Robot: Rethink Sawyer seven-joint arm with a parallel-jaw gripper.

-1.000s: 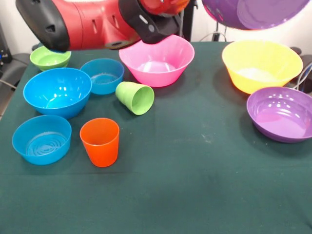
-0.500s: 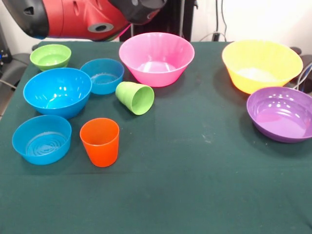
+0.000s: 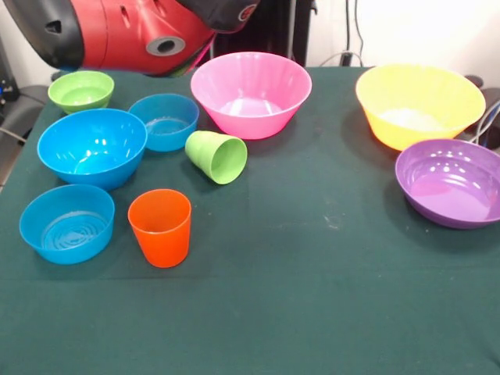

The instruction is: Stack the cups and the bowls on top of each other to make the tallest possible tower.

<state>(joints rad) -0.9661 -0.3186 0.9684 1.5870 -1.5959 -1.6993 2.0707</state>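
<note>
In the front view the orange cup (image 3: 160, 227) stands upright near the front left. The light green cup (image 3: 216, 156) lies on its side, mouth toward the camera. Around them are a large blue bowl (image 3: 91, 147), two small blue bowls (image 3: 164, 121) (image 3: 67, 223) and a small green bowl (image 3: 80, 91). A large pink bowl (image 3: 251, 94) sits at the back middle. A large yellow bowl (image 3: 419, 104) and one wide purple bowl (image 3: 451, 182) sit at the right. The second purple bowl is out of view. Only the red arm body (image 3: 117, 31) shows at the top left; the gripper is out of view.
All pieces stand on a dark green tablecloth (image 3: 312, 297). The red arm hangs over the table's back left corner, above the small green bowl. Black stands and cables show behind the table's far edge.
One second ago a purple bowl hung at the top right edge; it has left the picture. The arm has drawn up and back, so less of it shows.
</note>
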